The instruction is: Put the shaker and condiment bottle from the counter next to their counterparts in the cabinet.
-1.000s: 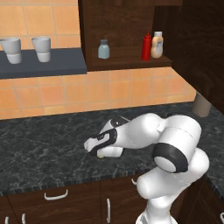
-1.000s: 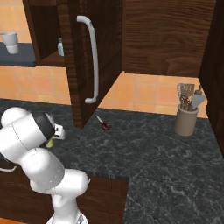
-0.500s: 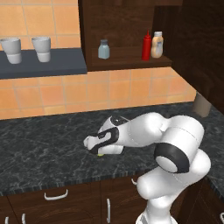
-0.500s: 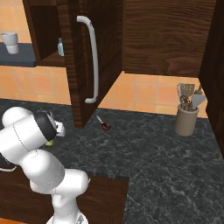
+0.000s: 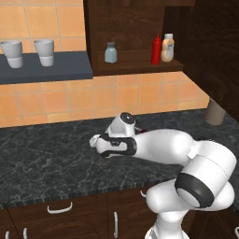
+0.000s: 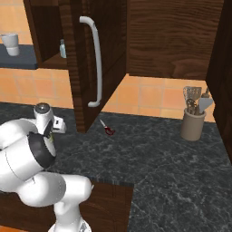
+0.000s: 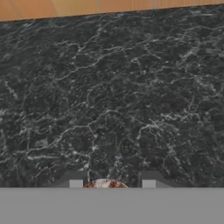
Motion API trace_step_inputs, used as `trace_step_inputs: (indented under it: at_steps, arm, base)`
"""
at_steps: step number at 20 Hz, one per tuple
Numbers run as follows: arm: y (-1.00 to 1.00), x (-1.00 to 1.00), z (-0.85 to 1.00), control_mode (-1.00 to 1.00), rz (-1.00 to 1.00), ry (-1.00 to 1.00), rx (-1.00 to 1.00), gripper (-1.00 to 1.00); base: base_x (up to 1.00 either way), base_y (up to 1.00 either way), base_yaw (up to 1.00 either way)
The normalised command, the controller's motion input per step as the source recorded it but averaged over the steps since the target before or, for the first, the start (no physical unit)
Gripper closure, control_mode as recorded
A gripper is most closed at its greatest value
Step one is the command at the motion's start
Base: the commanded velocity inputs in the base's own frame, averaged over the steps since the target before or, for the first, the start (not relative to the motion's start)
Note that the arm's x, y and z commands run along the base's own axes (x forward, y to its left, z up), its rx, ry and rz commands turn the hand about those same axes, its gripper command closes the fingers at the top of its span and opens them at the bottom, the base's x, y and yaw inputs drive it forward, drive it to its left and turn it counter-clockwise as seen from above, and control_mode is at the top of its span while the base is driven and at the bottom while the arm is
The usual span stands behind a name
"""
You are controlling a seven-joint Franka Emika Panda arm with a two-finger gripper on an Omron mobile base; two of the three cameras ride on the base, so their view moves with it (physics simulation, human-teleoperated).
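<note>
Orange tile backs a long dark marbled counter [image 5: 42, 163] with white-handled drawers below it. On the inner shelf of the brown wall cabinet [image 5: 135, 28] the red condiment bottle [image 5: 156, 48] stands upright, just beside the tan bottle [image 5: 167, 47] with its white cap, red to the left of tan in the left base view. The grey-blue shaker [image 5: 110, 52] stands on the same shelf, well apart from that pair toward the cabinet's left end; its edge also peeks past the open door [image 6: 97, 63] in the right base view.

The gripper [image 5: 98, 141] is low over the counter, at the end of the arm stretched out leftward in the left base view. In the hand view a small round top [image 7: 104, 183], pale with reddish-brown specks, sits between the two finger tips [image 7: 76, 182] at the bottom edge, over bare dark stone. Whether the tips press on it cannot be told, nor whether it is the yellow-green shaker, since only the rim of it shows.

Left of the cabinet, a dark grey wall shelf [image 5: 46, 70] carries two pale cups [image 5: 45, 52]. Right of the open door, a small red-handled item [image 6: 108, 128] lies on the counter, and further right a utensil crock [image 6: 193, 122] stands near the wall.
</note>
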Motion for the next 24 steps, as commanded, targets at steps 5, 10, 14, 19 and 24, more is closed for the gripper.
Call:
trace_step_inputs:
  at_steps: [5,10,14,19,24]
  arm:
    - [0.00,0.00,0.69,-1.00,0.00,0.03,0.00,1.00]
    - [0.00,0.02,0.63,-1.00,0.00,0.03,0.00,1.00]
    - [0.00,0.12,0.59,-1.00,0.00,0.05,0.00,1.00]
    - [0.00,0.07,0.57,-1.00,0.00,0.01,0.00,1.00]
    - [-0.01,0.00,0.43,-1.00,0.00,0.00,0.00,1.00]
  base:
    - [0.00,0.00,0.00]
    - [0.00,0.00,0.00]
    - [0.00,0.00,0.00]
    - [0.00,0.00,0.00]
    - [0.00,0.00,0.00]
